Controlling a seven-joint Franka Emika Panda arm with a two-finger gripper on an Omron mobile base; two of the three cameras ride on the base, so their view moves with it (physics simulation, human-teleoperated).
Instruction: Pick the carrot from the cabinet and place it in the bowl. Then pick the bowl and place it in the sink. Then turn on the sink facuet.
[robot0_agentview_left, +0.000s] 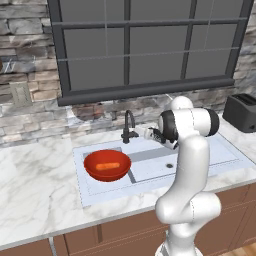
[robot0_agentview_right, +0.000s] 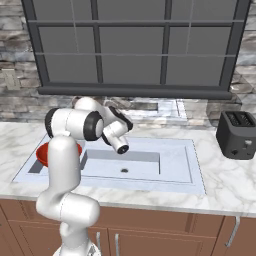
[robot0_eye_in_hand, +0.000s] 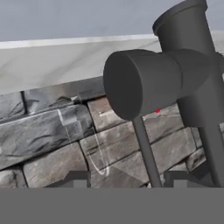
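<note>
Two basins make up the pale grey-white rectangular sink (robot0_agentview_left: 200, 155) set into a white marble bench (robot0_agentview_left: 35, 185). Resting in the left basin is a round, shallow, glossy red bowl (robot0_agentview_left: 107, 165), and lying flat inside it is a small orange tapered carrot (robot0_agentview_left: 107, 166). From the right side, that bowl (robot0_agentview_right: 44, 152) is mostly hidden behind the robot's white arm (robot0_agentview_right: 62, 170).

At the far edge of the sink, between the two basins, stands a slim black gooseneck faucet (robot0_agentview_left: 128, 127) with a curved spout. The white arm rises from the near edge of the bench and bends over the sink, its hand reaching left toward the faucet. The pincer (robot0_agentview_left: 149, 133) sits just right of the faucet's base, near it; whether it touches cannot be told from the base cameras. In the hand camera, the faucet's dark cylindrical side body (robot0_eye_in_hand: 144, 83) looms very close, with a thin dark lever rod (robot0_eye_in_hand: 146, 151) running down from it between the two dark fingertips (robot0_eye_in_hand: 76, 179). The fingertips stand apart on either side of the rod without clearly touching it, so the pincer looks part open and holds nothing that can be made out.

Behind the sink is a grey stone wall (robot0_agentview_left: 30, 55) with a large dark-framed window (robot0_agentview_left: 150, 40). A black toaster (robot0_agentview_right: 236, 134) sits on the bench at the far right, well apart from the sink.
</note>
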